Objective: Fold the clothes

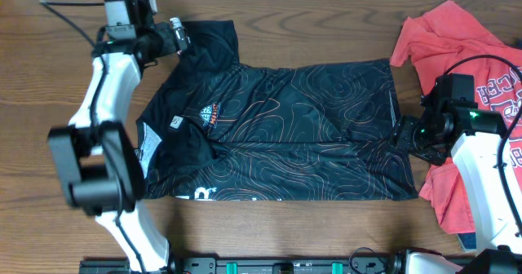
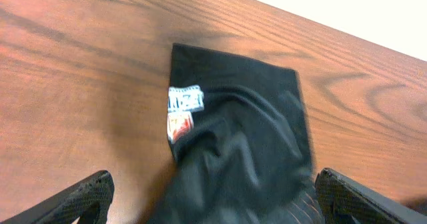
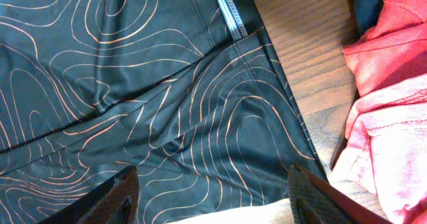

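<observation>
The black sports shirt [image 1: 277,131] with thin orange contour lines lies spread on the table, collar to the left, hem to the right. My left gripper [image 1: 181,39] is open over its far-left sleeve [image 2: 233,137], which shows a small logo patch. My right gripper [image 1: 405,134] is open just above the shirt's right hem [image 3: 220,117]. The red T-shirt [image 1: 481,70] with white lettering lies crumpled at the right; it also shows in the right wrist view [image 3: 393,97].
Wooden table [image 1: 73,54] under everything. The right arm's body rests over the red T-shirt. A pale wall runs along the table's far edge [image 2: 347,11].
</observation>
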Controlling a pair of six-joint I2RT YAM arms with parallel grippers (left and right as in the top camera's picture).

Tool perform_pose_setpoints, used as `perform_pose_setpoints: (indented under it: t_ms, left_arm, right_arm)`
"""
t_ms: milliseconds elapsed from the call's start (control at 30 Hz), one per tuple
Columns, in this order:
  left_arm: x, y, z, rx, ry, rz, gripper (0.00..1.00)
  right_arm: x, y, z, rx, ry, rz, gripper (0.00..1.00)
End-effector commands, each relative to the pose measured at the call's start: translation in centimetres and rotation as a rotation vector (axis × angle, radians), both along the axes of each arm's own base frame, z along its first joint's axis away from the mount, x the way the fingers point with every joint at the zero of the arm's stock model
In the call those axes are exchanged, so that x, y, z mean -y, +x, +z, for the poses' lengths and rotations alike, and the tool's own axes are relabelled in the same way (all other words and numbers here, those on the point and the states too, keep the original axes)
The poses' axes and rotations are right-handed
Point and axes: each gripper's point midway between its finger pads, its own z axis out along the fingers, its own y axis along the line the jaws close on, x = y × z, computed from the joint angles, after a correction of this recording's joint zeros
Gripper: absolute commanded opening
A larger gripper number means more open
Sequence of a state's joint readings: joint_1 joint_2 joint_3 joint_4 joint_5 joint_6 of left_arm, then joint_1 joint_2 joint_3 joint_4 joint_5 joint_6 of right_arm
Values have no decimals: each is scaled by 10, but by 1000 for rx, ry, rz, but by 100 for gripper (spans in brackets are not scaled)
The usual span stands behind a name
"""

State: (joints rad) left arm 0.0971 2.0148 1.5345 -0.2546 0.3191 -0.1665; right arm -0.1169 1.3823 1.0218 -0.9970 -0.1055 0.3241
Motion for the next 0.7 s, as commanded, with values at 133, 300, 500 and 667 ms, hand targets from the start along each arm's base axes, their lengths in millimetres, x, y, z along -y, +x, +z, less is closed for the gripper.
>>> perform_pose_setpoints:
  t_ms: [133, 300, 500, 667]
  left_arm:
    - [3, 27, -67, -10, -3, -24, 98]
    - [27, 28, -97, -38, -28, -69, 100]
    - [51, 24, -115, -68, -28, -110, 64]
    - [49, 29, -105, -49, -53, -77, 13]
  right_arm:
    - [1, 2, 3, 15, 1, 13, 69]
    - [1, 6, 4, 31, -2, 13, 69]
    - [2, 12, 5, 56, -4, 13, 61]
    - [1, 28, 3, 101, -4, 47, 53]
